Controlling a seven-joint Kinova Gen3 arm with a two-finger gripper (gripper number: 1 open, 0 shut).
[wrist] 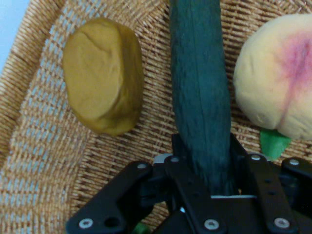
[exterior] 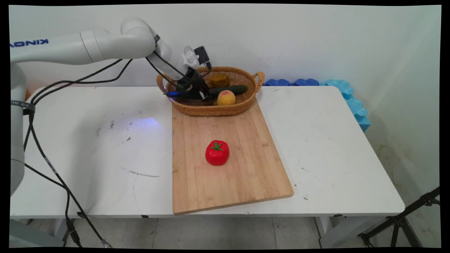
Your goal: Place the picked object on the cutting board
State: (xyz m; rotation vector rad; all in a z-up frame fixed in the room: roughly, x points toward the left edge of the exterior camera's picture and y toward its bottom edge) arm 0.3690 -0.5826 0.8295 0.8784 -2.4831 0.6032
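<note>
My gripper (exterior: 201, 93) reaches down into the left half of a wicker basket (exterior: 211, 110). It is shut on the middle of a dark green cucumber (exterior: 229, 89), which runs away from the hand between the fingers (wrist: 178, 144). In the hand view the cucumber (wrist: 197, 73) fills the middle over the basket's weave (wrist: 29, 161). A brown potato (wrist: 105, 75) lies to its left and a yellow-pink peach (wrist: 278, 83) to its right. From the main view the potato (exterior: 219, 80) sits at the basket's back and the peach (exterior: 226, 97) at its front.
A wooden cutting board (exterior: 246, 165) lies in front of the basket with a red tomato (exterior: 217, 152) near its middle. Blue foam pieces (exterior: 351, 98) line the table's far right corner. Black cables hang from the arm at the left.
</note>
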